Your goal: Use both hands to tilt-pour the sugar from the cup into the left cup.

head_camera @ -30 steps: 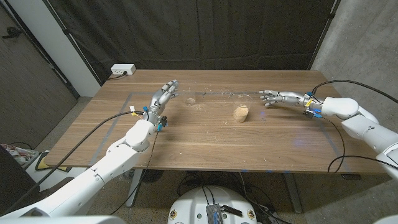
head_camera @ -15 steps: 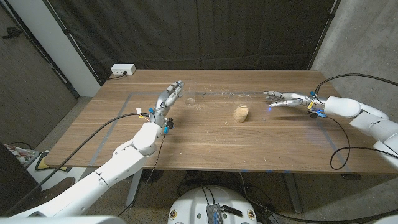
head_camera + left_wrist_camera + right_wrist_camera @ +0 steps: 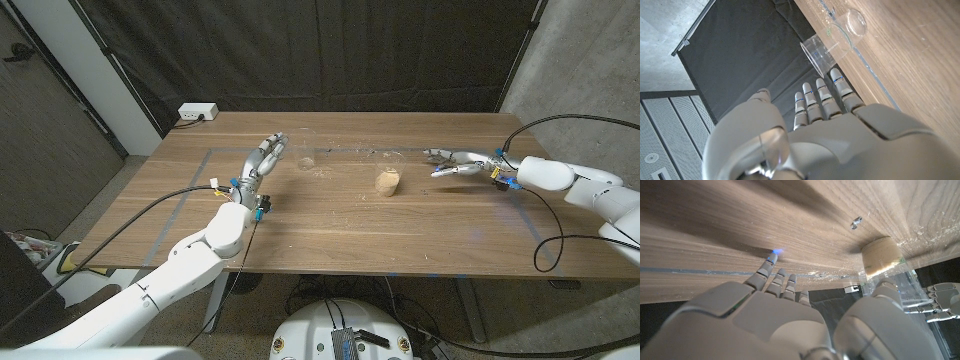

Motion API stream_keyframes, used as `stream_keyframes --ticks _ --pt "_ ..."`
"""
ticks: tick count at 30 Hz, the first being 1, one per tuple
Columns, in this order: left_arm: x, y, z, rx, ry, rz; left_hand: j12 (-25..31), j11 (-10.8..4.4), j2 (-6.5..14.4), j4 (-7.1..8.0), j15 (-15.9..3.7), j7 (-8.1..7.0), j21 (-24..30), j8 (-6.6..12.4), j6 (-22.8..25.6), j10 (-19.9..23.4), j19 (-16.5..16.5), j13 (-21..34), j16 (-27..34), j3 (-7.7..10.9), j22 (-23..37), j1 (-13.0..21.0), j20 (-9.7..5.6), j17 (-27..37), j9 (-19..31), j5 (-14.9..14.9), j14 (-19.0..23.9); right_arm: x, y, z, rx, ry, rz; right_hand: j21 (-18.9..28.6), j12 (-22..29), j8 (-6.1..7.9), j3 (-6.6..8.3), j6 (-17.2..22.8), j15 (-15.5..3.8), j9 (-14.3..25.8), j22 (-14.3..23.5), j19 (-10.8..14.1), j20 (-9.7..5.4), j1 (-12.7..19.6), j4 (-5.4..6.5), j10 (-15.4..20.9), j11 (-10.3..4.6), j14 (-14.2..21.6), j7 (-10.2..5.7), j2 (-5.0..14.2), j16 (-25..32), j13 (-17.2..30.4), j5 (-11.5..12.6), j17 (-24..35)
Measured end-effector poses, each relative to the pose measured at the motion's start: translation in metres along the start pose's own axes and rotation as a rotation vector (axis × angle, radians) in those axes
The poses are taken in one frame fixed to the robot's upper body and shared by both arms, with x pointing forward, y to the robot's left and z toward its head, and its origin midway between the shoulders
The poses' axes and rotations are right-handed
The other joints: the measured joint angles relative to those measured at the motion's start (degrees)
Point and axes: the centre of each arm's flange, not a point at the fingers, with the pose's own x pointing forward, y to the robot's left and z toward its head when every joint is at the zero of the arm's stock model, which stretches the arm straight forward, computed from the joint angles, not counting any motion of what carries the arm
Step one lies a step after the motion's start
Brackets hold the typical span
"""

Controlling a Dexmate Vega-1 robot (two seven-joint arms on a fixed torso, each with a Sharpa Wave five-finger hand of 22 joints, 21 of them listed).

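Head view, near to far: left arm [image 3: 190, 258] crossed the wooden table [image 3: 330, 225] from the near left corner. Its left hand [image 3: 262, 158] held nothing, fingers extended and slightly apart, just beside the empty clear cup [image 3: 306, 162] (seen more plainly through the left wrist camera, standing on the table). The sugar-filled cup [image 3: 387, 181] stood near the table's middle, between both hands and apart from each. The right hand [image 3: 452, 162], fingers spread and empty, hovered to the right of it. A white power strip [image 3: 197, 112] lay at the far left corner.
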Motion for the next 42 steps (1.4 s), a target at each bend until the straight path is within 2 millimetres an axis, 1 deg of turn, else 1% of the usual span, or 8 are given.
stream_keyframes --ticks 15,29,31,32,33,37,40,42 --pt "-0.010 0.025 0.009 0.077 0.007 0.049 0.00 -0.30 -0.51 -0.15 -0.30 -0.59 0.00 0.00 0.60 0.33 0.20 0.00 0.00 0.15 0.00 0.52 -0.21 -0.27 0.01 0.00 0.31 0.015 0.008 0.006 -0.086 0.015 0.085 -0.89 -0.44 0.29 -0.32 -0.92 0.31 -0.01 -0.03 -0.90 0.34 0.45 -0.32 -1.92 1.36 -0.93 -0.31 0.45 0.00 -0.01 0.22 0.01" --pt "-0.006 0.037 0.005 0.094 0.022 0.053 0.23 -1.58 -1.20 -0.88 -0.27 -2.02 0.00 0.43 2.04 1.68 0.91 -0.28 0.00 -0.11 -0.01 -0.15 -1.35 -0.80 -0.27 0.00 1.58 0.018 0.019 0.013 -0.112 -0.005 0.191 -1.70 -0.88 0.29 -0.49 -0.91 0.20 -0.01 0.00 -1.65 1.05 1.09 -0.49 -2.68 1.22 -1.42 -0.31 0.28 0.01 -0.01 0.66 0.01" --pt "-0.006 0.037 0.005 0.095 0.024 0.054 0.23 -1.58 -1.21 -0.95 -0.21 -2.02 0.00 0.43 2.04 1.68 0.91 -0.28 0.00 -0.18 -0.01 -0.15 -1.34 -0.80 -0.26 0.00 1.64 0.017 0.021 0.015 -0.111 -0.016 0.204 -1.78 -0.88 0.29 -0.80 -0.92 0.20 -0.01 -0.86 -1.66 1.05 1.40 -0.81 -2.72 1.18 -1.43 -0.31 0.34 0.01 0.07 0.66 0.01" --pt "-0.006 0.037 0.005 0.096 0.024 0.054 0.23 -1.58 -1.22 -0.95 -0.21 -2.02 0.00 0.43 2.04 1.68 0.91 -0.28 0.00 -0.18 -0.01 -0.16 -1.34 -0.80 -0.26 0.00 1.65 0.017 0.021 0.015 -0.111 -0.016 0.204 -1.78 -0.88 0.29 -0.79 -0.91 0.20 -0.01 -7.19 -1.65 1.05 1.60 -0.80 -2.72 1.18 -1.43 -0.30 0.21 0.01 0.20 0.66 0.01" --pt "-0.005 0.037 0.005 0.097 0.024 0.054 0.23 -1.58 -1.53 -0.95 -0.21 -2.03 0.00 0.43 2.04 1.68 0.91 -0.28 0.00 -0.18 -0.01 -0.45 -1.34 -0.80 -0.26 0.00 1.64 0.016 0.023 0.015 -0.110 -0.021 0.211 -1.79 -0.88 0.29 -0.79 -0.91 0.20 -0.01 -8.30 -1.66 1.05 1.80 -0.80 -2.67 1.13 -1.42 -0.30 0.01 0.01 0.29 0.66 0.01" --pt "-0.005 0.036 0.005 0.100 0.024 0.056 0.23 -1.59 -1.80 -0.95 -0.21 -2.12 0.00 0.43 2.56 2.32 1.23 -0.28 0.00 -0.18 -0.01 -0.14 -1.65 -0.80 -0.26 0.00 1.64 0.014 0.027 0.018 -0.103 -0.042 0.223 -1.87 -0.69 0.66 -0.79 -0.91 0.06 -0.02 -8.29 -2.19 1.56 2.12 -0.79 -1.97 0.85 -0.55 -0.30 0.32 0.47 0.29 1.11 0.01" --pt "-0.004 0.036 0.005 0.104 0.022 0.057 0.23 -1.59 -1.80 -0.95 -0.21 -2.12 0.00 0.43 2.56 2.32 1.22 -0.28 0.00 -0.18 -0.01 -0.14 -1.65 -1.04 -0.32 0.00 1.64 0.013 0.032 0.019 -0.087 -0.055 0.234 -2.01 -0.39 0.73 -0.79 -0.91 0.10 -0.02 -8.29 -6.38 3.68 2.63 -0.79 -1.73 1.09 0.32 -0.30 0.84 0.84 0.51 1.11 0.11" --pt "-0.004 0.036 0.006 0.104 0.021 0.058 0.45 -1.59 -1.80 -0.94 -0.33 -2.12 0.00 0.43 2.56 2.32 1.22 -0.28 0.00 -0.18 -0.01 -0.15 -1.65 -1.06 -0.53 0.00 1.76 0.013 0.032 0.019 -0.078 -0.059 0.234 -2.02 -0.35 1.03 -0.79 -0.91 0.08 0.07 -8.29 -6.38 3.68 3.03 -0.79 -1.66 1.16 0.61 -0.30 1.23 0.94 0.54 1.45 0.18"
